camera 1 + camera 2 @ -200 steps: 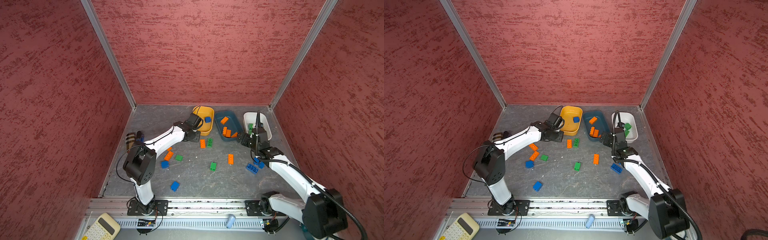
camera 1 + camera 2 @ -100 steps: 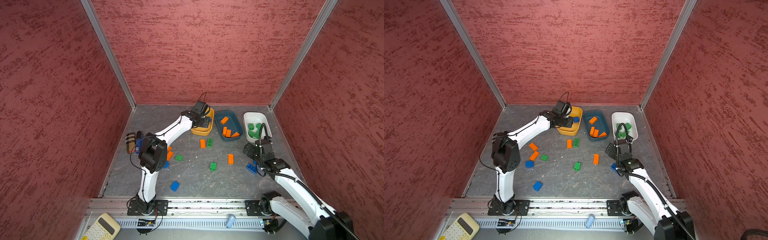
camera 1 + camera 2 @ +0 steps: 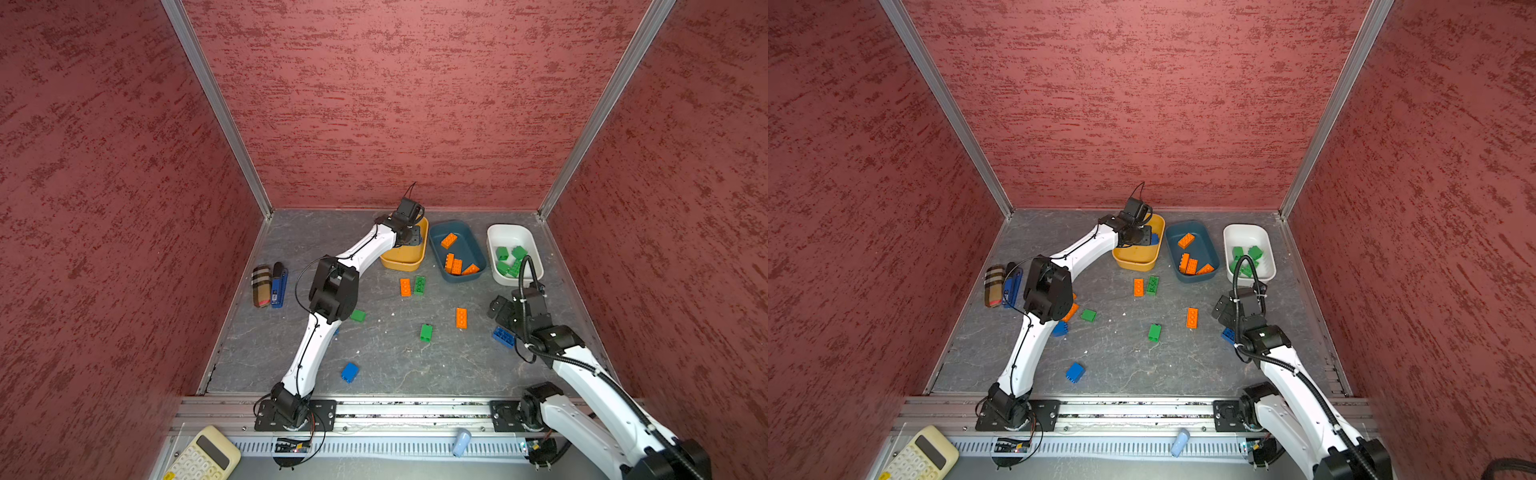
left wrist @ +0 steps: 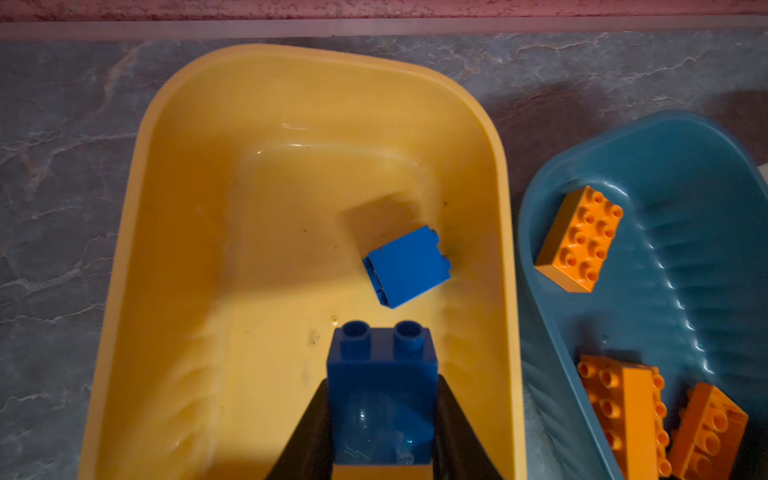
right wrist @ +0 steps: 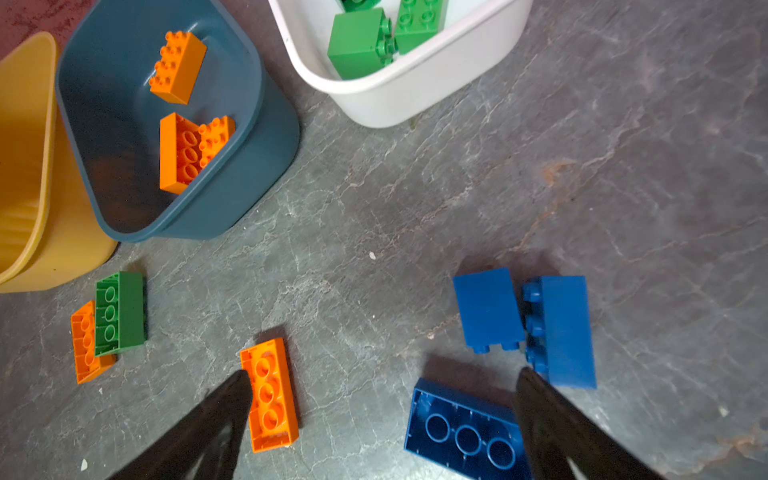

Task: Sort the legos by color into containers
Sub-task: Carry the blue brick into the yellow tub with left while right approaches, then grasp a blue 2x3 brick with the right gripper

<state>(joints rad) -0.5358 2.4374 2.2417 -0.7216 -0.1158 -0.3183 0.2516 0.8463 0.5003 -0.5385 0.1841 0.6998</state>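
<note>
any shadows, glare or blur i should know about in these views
Left wrist view: dim, shadow over much of the yellow tub, small glare streaks on its floor, the held blue brick murky. Right wrist view: brighter, tabletop crisp, dark fingers soft-edged. Both top views: even light, wide-angle splay of the walls.

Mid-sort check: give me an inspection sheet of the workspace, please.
Surface: grey table, white specks.
Job's things: yellow tub holds one blue brick; teal tub, orange bricks; white tub, green bricks; loose bricks of all three colours on the table.
Clutter: striped case and blue item at left edge; calculator, pale cylinder outside the rail.
Pincers: left pincer shut on a second blue brick over yellow tub; right pincer open over loose blue bricks.
Cables: left cable, right cable, no snag seen.
Surroundings: red walls.
</note>
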